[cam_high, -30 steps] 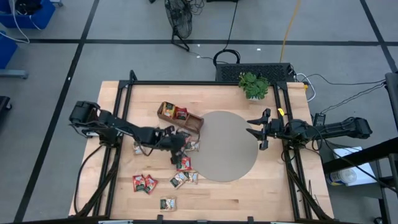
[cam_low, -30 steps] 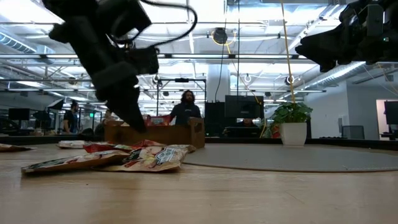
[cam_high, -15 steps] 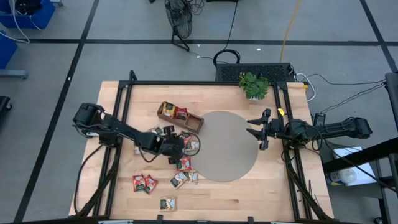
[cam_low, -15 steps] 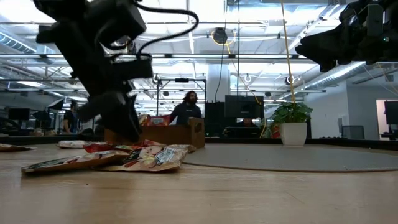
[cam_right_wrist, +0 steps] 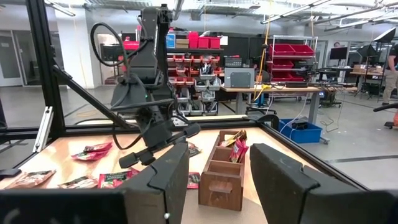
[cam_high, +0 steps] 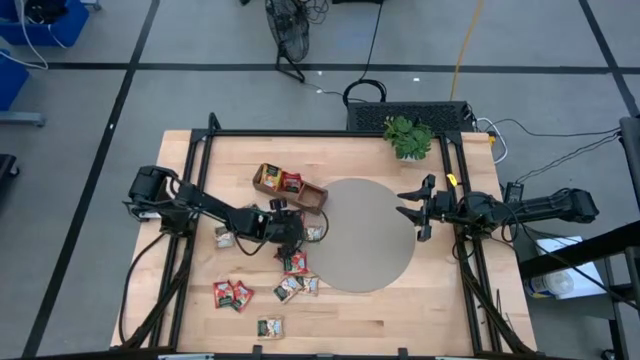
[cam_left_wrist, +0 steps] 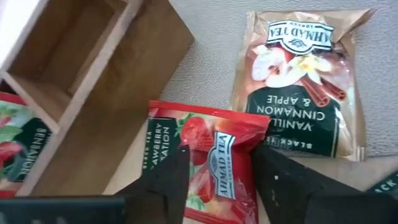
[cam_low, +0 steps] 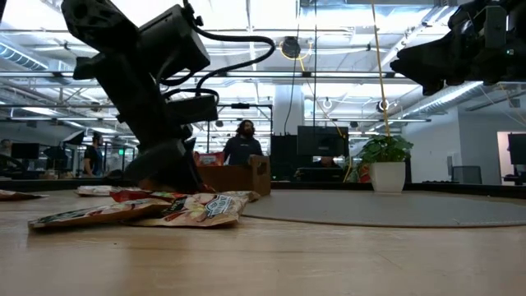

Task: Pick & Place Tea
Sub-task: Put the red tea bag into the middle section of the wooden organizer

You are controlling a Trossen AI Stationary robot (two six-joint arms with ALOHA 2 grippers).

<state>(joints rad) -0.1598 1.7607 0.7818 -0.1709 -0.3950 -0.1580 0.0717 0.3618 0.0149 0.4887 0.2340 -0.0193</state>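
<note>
Your left pincer (cam_left_wrist: 217,180) hangs low over a red tea sachet (cam_left_wrist: 208,165) by the wooden tray (cam_high: 290,186) near desk (cam_high: 460,310) centre, fingers apart either side, not clamped. The sachet's lower edge is cut off in the wrist view. From above, the arm hides it. Right pincer (cam_high: 405,203) waits by the right edge, fingers apart, nothing between.

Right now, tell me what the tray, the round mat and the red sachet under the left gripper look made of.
Tray: unfinished-looking wood, brown with visible grain.
Round mat: probably felt or fabric; grey, matte, fibrous up close.
Red sachet: glossy printed foil or coated paper, judging by its sheen and wrinkles, lying between the open left gripper fingers.
</note>
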